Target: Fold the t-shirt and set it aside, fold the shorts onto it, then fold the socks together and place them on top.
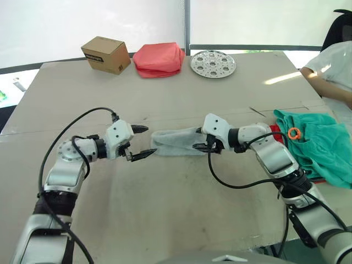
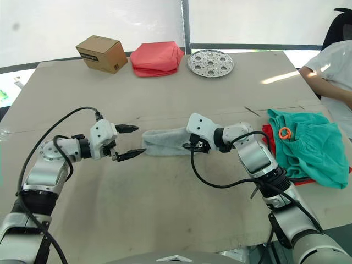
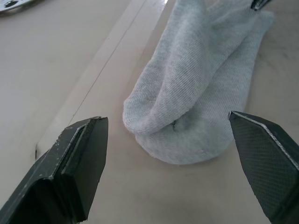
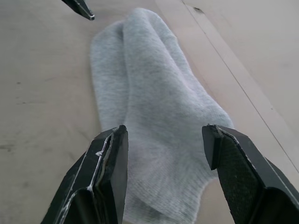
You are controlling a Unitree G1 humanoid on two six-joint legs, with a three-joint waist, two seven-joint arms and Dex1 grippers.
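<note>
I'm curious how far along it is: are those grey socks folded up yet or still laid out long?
Still laid out long. The socks lie stacked lengthwise on the table, with an open tool at each end.

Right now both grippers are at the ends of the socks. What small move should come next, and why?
Probably ease the left gripper forward and shut it on the near end of the socks. Its fingers stand open just short of that end, and the right gripper, also open, straddles the other end. The socks lie flat on the table, stacked lengthwise, so both ends need holding before folding.
</note>
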